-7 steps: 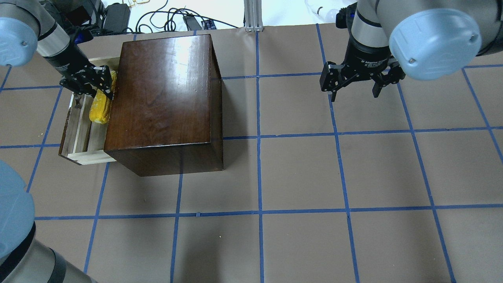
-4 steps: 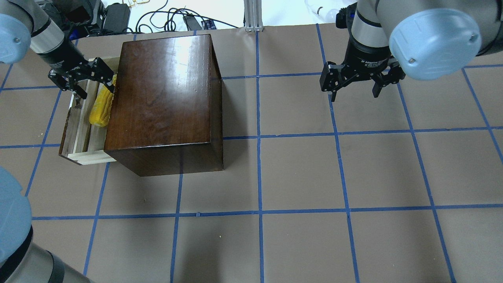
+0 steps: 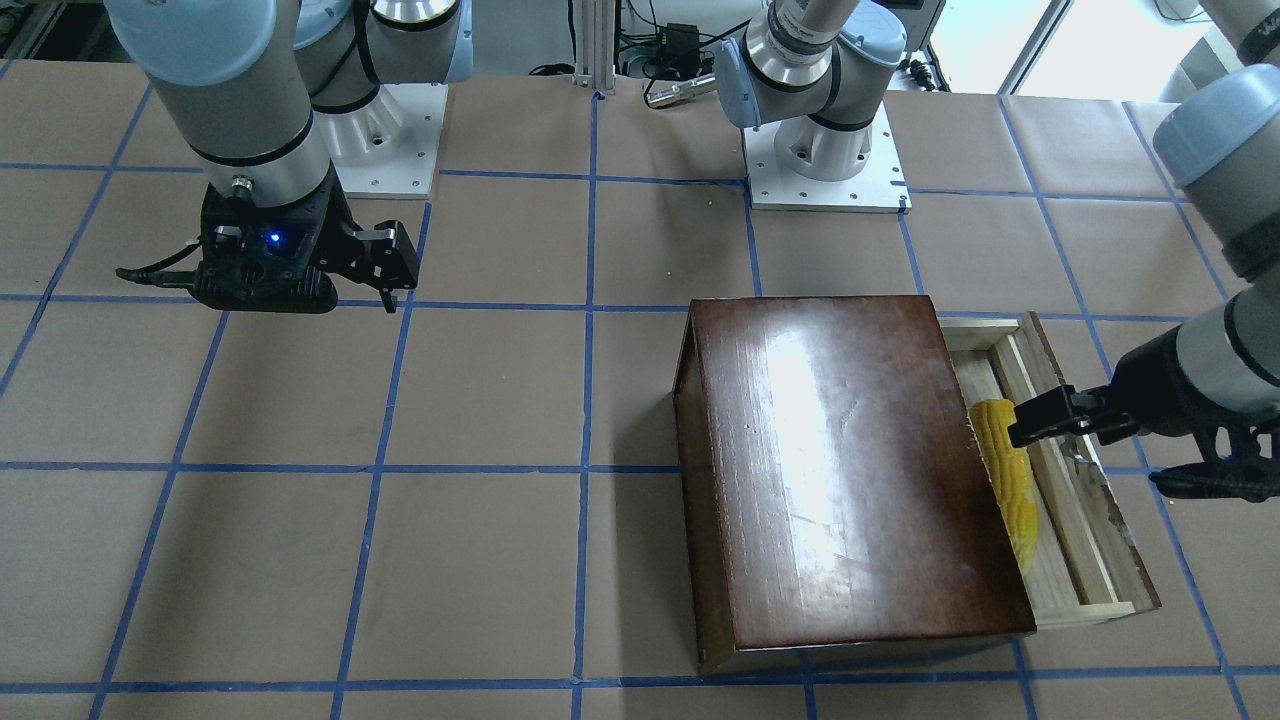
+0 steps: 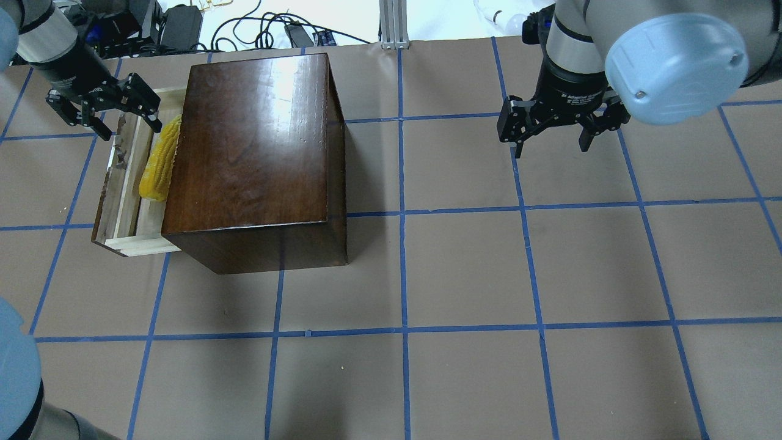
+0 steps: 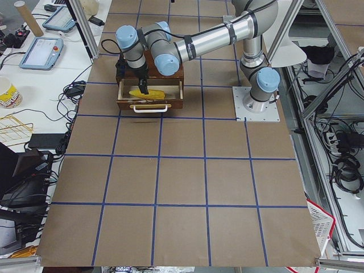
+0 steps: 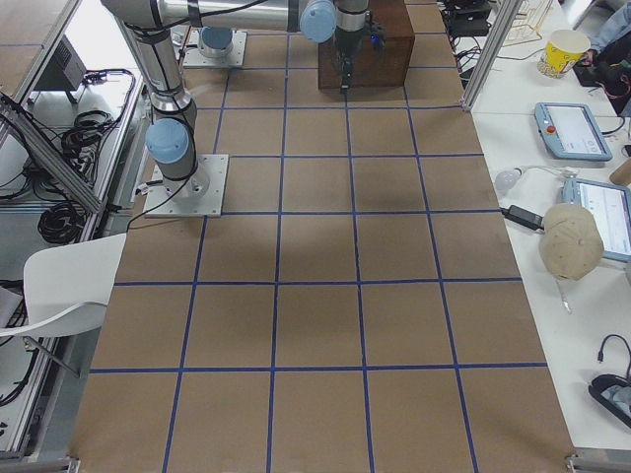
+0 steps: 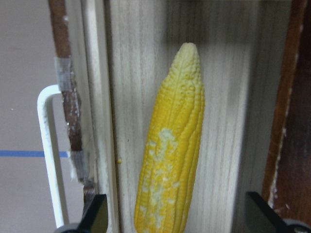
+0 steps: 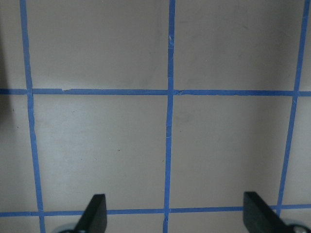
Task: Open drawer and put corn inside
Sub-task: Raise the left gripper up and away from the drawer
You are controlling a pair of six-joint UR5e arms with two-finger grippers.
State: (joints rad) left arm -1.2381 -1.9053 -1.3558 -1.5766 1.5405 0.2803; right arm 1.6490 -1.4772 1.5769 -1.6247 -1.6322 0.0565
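The drawer (image 4: pixel 124 183) stands pulled out from the left side of the glossy dark-brown box (image 4: pixel 250 140). In the pale wood tray the yellow corn (image 4: pixel 156 165) lies lengthwise, close against the box. My left gripper (image 4: pixel 128 129) hovers open over the drawer's far end and holds nothing. The left wrist view looks straight down on the corn (image 7: pixel 172 155), the tray floor (image 7: pixel 131 97) and a white handle (image 7: pixel 48 155). Seen from the front, the corn (image 3: pixel 1010 480) lies beside the left gripper's fingers (image 3: pixel 1040 418). My right gripper (image 4: pixel 551 151) hangs open over bare table far to the right.
Blue tape lines grid the brown table. Cables and power bricks (image 4: pixel 183 24) lie beyond the far edge, next to an aluminium post (image 4: pixel 394 24). The two arm bases (image 3: pixel 825 150) stand on the robot's side. Under the right gripper (image 8: pixel 177 216) there is only taped table.
My left gripper has come off the corn's far end and lifted. The corn has stayed in the drawer. The right arm has not moved.
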